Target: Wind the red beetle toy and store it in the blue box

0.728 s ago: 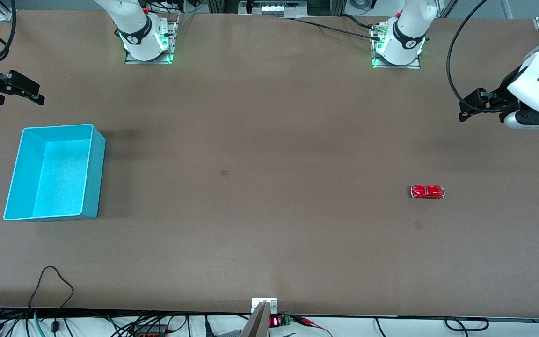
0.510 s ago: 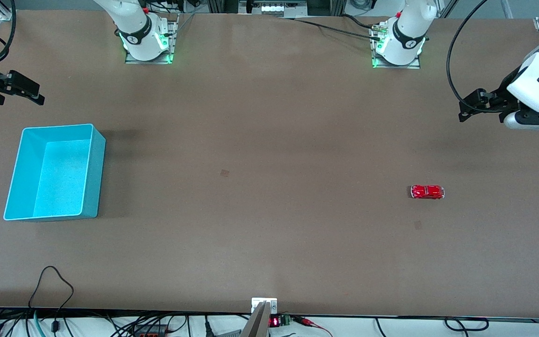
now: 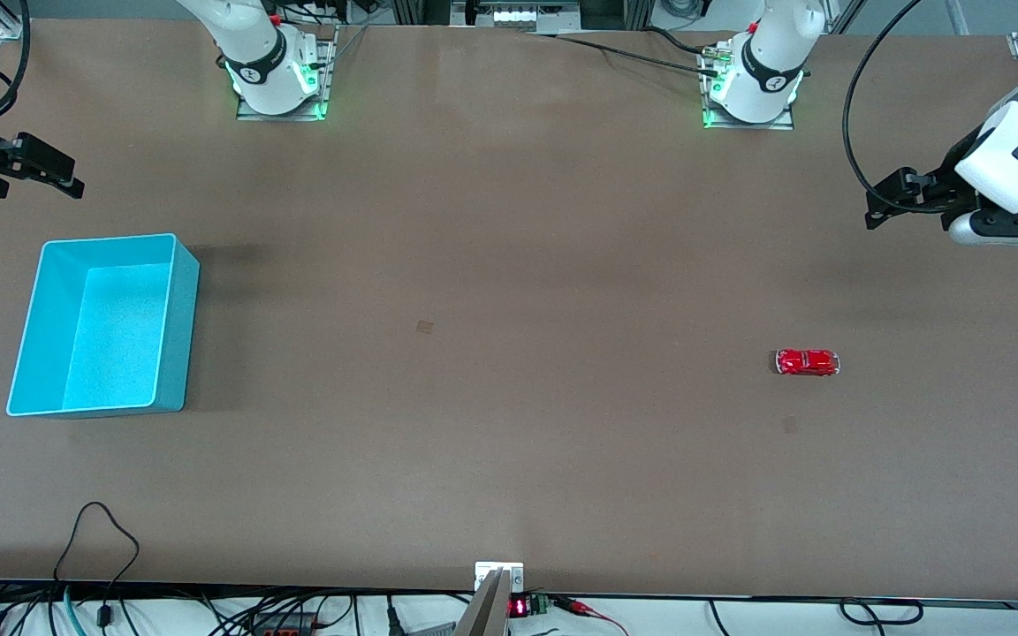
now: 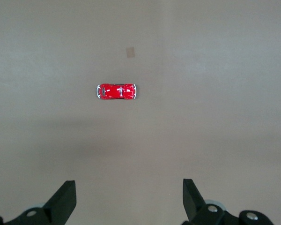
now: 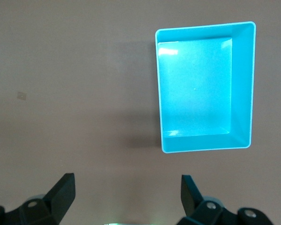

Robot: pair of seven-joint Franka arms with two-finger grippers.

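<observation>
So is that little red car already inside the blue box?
No, the red beetle toy sits on the bare table toward the left arm's end, while the blue box holds nothing.

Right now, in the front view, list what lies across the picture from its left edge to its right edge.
Right claw → blue box → red toy car → left claw. Both claws hang open above the table, one at each end; the box is empty.

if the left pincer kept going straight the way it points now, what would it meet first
Probably bare table. The left pincer, open and high above that arm's end, looks down at brown surface; the red beetle toy lies ahead of the fingertips, not between them, though depth is unclear.
</observation>
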